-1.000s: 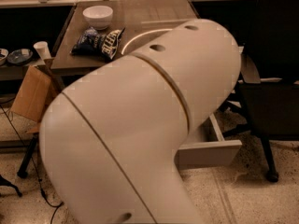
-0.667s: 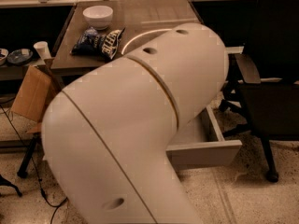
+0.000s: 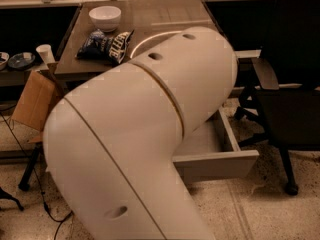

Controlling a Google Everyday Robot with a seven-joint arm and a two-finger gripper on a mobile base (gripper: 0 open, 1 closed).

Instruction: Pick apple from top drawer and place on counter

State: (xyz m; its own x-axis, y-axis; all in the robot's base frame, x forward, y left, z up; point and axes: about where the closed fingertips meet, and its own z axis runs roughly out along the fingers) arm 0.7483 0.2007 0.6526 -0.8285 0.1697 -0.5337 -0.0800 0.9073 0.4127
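My large cream-coloured arm (image 3: 140,134) fills the middle of the camera view and hides most of the scene. The gripper is hidden behind the arm and out of sight. The top drawer (image 3: 220,156) stands pulled open at the lower right; I see its grey front panel, right wall and a strip of its bare floor. The apple is hidden. The counter (image 3: 165,16) is the grey-brown top at the back, with part of its white arc mark (image 3: 145,36) showing by the arm.
A white bowl (image 3: 105,17) and a dark blue chip bag (image 3: 105,46) lie on the counter's left part. A black office chair (image 3: 290,84) stands right of the drawer. A cardboard box (image 3: 35,101), a paper cup (image 3: 46,54) and floor cables are at the left.
My arm has shifted left and lower in the view, uncovering more of the open drawer's inside and right wall. The bowl and chip bag have not moved.
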